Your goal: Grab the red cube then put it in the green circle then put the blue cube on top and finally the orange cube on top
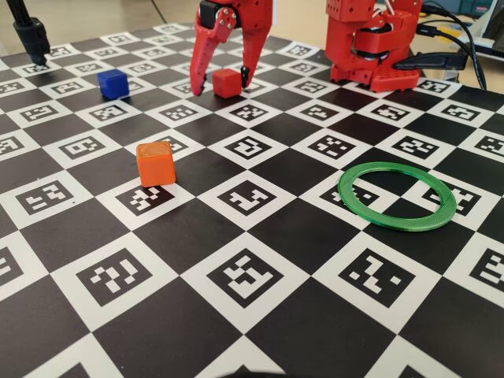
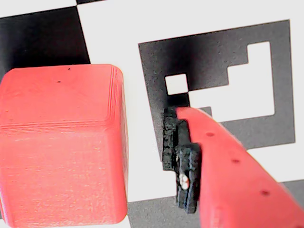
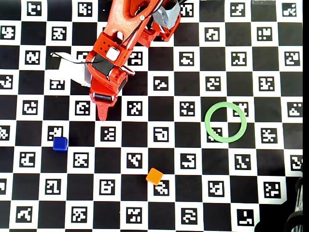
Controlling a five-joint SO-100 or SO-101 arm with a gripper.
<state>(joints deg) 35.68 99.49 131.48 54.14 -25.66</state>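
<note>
The red cube (image 1: 227,83) rests on the checkered board at the back, between the two red fingers of my gripper (image 1: 221,87), which is open and lowered around it. In the wrist view the red cube (image 2: 61,142) fills the left, and a white gap separates it from the black pad (image 2: 178,142) of the one finger that shows. In the overhead view the arm hides the cube. The blue cube (image 1: 113,83) (image 3: 60,143) sits to the left. The orange cube (image 1: 155,163) (image 3: 154,176) is nearer the front. The green circle (image 1: 402,224) (image 3: 207,121) lies empty at the right.
The red arm base (image 1: 370,47) stands at the back right with cables beside it. A black stand (image 1: 31,35) is at the back left corner. The board (image 1: 260,276) is covered in black and white marker squares.
</note>
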